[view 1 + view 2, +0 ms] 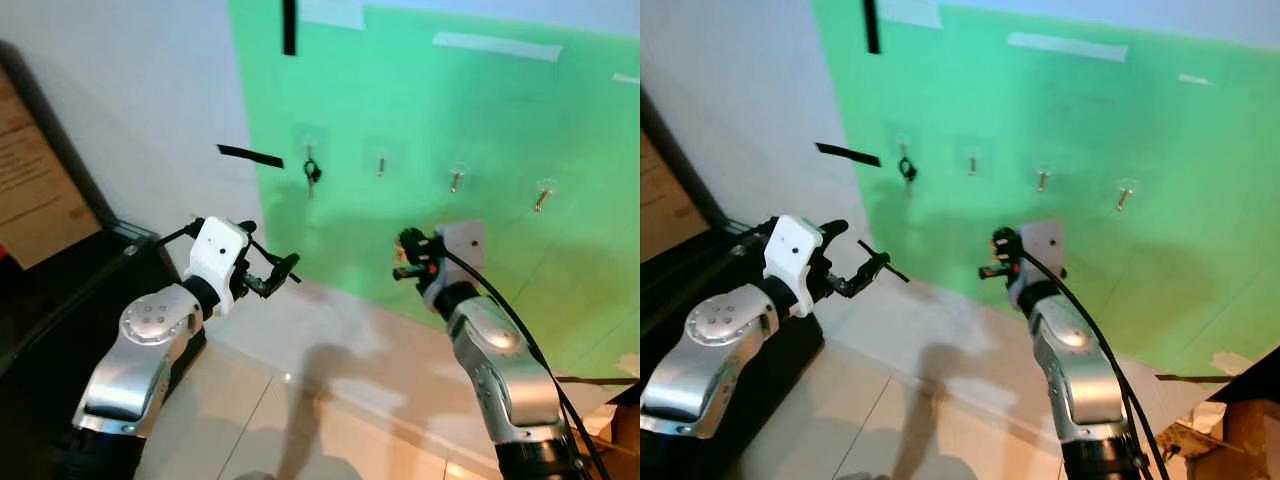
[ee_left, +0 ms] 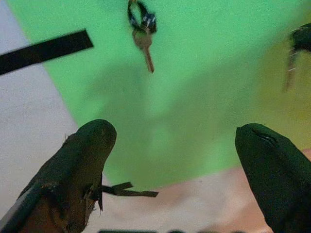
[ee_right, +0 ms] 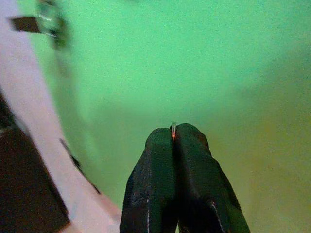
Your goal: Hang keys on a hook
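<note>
A bunch of keys point(image 1: 311, 172) on a dark ring hangs from the leftmost of several small clear hooks point(image 1: 380, 165) stuck to a green sheet point(image 1: 450, 110) on the wall. In the left wrist view the keys point(image 2: 143, 36) dangle ahead of and above the fingers. My left gripper point(image 1: 280, 272) is open and holds nothing, lower than the keys and a short way back from the wall. My right gripper point(image 1: 405, 258) is shut, below the middle hooks. In the right wrist view its fingertips point(image 3: 165, 141) press together with a thin reddish sliver between them.
Two black tape strips point(image 1: 250, 156) mark the white wall and the sheet's left edge. A dark cabinet point(image 1: 60, 290) stands at the left beside my left arm. A cardboard box point(image 1: 625, 420) sits at the lower right. Pale floor tiles point(image 1: 330, 420) lie below.
</note>
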Motion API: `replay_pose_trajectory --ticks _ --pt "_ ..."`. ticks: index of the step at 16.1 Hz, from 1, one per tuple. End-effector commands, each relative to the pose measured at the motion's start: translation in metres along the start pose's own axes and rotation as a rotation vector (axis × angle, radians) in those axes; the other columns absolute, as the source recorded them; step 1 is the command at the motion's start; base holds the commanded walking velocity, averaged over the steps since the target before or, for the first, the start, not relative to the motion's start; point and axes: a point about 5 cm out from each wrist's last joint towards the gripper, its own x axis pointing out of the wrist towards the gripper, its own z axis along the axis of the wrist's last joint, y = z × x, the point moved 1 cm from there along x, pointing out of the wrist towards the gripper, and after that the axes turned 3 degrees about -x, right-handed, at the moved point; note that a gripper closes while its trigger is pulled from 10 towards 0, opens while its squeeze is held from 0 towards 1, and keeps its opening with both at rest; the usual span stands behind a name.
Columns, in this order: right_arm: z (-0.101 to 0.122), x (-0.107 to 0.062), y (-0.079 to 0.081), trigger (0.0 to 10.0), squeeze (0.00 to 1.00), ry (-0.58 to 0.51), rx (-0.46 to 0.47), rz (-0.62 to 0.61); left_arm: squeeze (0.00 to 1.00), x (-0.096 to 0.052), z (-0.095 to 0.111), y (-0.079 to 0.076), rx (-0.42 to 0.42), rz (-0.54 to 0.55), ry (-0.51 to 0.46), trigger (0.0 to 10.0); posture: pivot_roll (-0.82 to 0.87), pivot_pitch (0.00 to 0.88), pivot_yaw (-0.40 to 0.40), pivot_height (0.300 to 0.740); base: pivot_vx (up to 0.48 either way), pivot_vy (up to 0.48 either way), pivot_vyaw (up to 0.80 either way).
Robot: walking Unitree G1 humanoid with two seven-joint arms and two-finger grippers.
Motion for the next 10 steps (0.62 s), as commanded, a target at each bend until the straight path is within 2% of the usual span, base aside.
replay_pose_trajectory --ticks 1,2,4,10 --pt "0.008 0.004 0.004 10.0 0.0 -0.026 -0.018 0.04 0.0 -0.002 0.005 0.0 0.002 -0.028 -0.014 10.0 -0.03 0.0 0.024 0.74 0.0 0.0 0.0" --pt "0.008 0.005 0.004 10.0 0.0 -0.022 -0.028 0.045 0.0 -0.002 0.006 0.0 0.002 -0.039 -0.017 10.0 -0.03 0.0 0.024 0.74 0.0 0.0 0.0" --pt "0.021 0.015 0.005 10.0 0.0 -0.056 0.003 0.082 0.0 -0.007 0.009 -0.008 -0.006 -0.144 -0.018 10.0 -0.03 0.0 0.019 0.74 0.0 0.0 0.0" --pt "0.049 0.025 0.002 10.0 0.0 -0.146 0.117 0.085 0.0 -0.013 0.014 -0.018 -0.042 -0.253 -0.041 10.0 -0.03 0.0 0.014 0.74 0.0 0.0 0.0"
